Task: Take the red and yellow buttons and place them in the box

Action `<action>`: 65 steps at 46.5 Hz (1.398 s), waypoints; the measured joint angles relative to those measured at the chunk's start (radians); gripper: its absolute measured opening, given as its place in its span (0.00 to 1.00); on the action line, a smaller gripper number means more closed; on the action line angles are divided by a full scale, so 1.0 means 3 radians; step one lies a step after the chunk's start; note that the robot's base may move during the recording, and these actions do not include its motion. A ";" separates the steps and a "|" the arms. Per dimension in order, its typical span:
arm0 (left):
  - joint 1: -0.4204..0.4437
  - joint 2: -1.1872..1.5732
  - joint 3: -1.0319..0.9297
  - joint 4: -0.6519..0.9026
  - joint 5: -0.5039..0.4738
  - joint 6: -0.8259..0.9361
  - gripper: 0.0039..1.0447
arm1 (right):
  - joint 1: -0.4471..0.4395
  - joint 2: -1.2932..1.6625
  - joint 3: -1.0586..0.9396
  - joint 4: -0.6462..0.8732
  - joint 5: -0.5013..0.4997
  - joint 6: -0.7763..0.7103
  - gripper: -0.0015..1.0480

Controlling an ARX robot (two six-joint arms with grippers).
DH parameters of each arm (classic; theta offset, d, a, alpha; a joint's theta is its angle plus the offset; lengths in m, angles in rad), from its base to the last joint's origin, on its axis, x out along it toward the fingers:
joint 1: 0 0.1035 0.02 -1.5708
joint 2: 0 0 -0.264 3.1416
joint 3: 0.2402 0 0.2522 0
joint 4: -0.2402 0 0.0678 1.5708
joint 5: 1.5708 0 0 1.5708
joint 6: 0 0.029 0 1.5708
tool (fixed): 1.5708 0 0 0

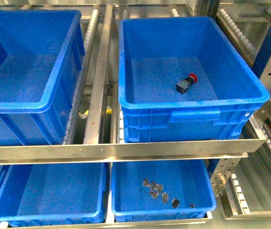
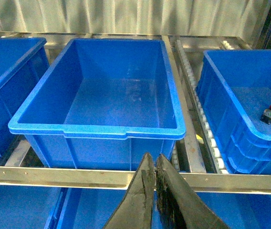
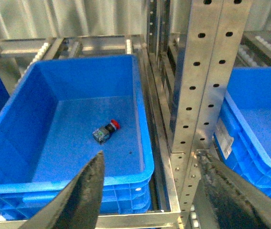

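A steel flow rack (image 1: 99, 71) fills the scene, with a second level under the first. Its bright front rail (image 2: 78, 177) runs crosswise just beyond the left tool (image 2: 153, 158). Past that rail a track of white rollers (image 2: 195, 95) leads away toward a grey pleated wall (image 2: 126, 16). Close ahead of the right tool (image 3: 150, 160) a perforated steel upright (image 3: 204, 71) rises out of view. The light is cool and even, with soft glare on the metal.

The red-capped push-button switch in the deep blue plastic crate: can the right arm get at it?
Probably yes: the open right gripper faces the crate's open top, the switch lies alone inside, and the steel post stands aside.
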 joint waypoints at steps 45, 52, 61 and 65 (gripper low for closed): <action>0.0000 0.0000 0.0000 0.0000 0.0000 0.0000 0.02 | 0.0010 -0.2022 -0.0993 -0.0924 -0.0008 0.0013 0.03; 0.0000 0.0000 0.0000 0.0000 0.0000 0.0000 0.02 | 0.0010 -0.2326 -0.0993 -0.1217 -0.0008 0.0013 0.03; 0.0000 0.0000 0.0000 -0.0001 0.0000 0.0000 0.02 | 0.0010 -0.2691 -0.0993 -0.1573 -0.0008 0.0013 0.03; 0.0000 0.0000 0.0000 0.0000 0.0000 0.0000 0.02 | 0.0010 -0.2804 -0.0993 -0.1686 -0.0008 0.0013 0.03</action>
